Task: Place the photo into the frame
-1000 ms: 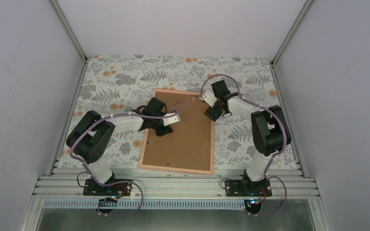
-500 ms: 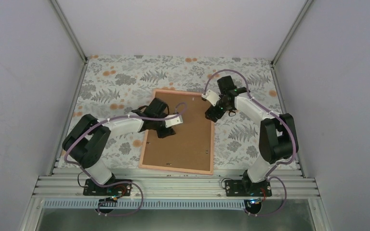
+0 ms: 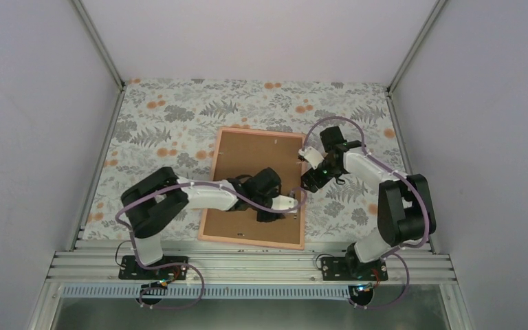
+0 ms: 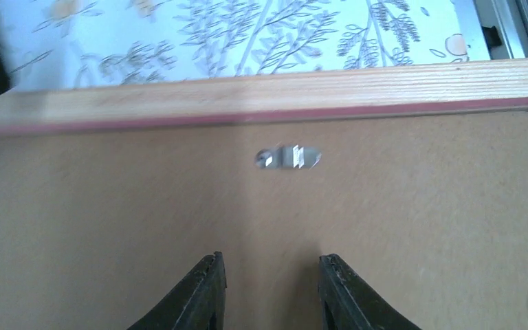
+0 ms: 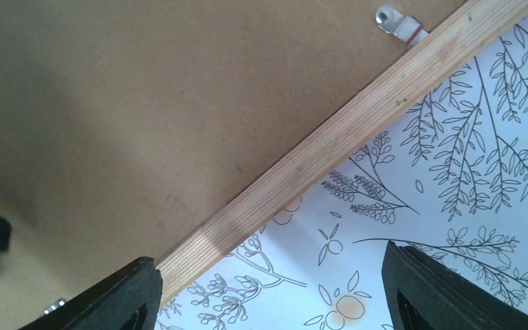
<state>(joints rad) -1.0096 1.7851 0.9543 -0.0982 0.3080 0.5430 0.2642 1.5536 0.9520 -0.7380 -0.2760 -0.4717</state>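
Brown backing board (image 3: pixel 247 155) fills the frame (image 3: pixel 251 241), which lies back-up on the floral cloth (image 3: pixel 179 110). Your left gripper (image 4: pixel 270 265) hangs over the board beside a metal clip (image 4: pixel 288 157), jaws narrowly parted, empty. Your right gripper (image 5: pixel 268 265) gapes wide astride the frame's right rail, gripping nothing.

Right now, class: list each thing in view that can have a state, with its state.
frame: lying back up on the floral cloth.
backing board: seated flat in the frame.
metal tab: blurred; latched or not, cannot tell.
left gripper: open, over the backing board.
right gripper: open, at the frame's edge.
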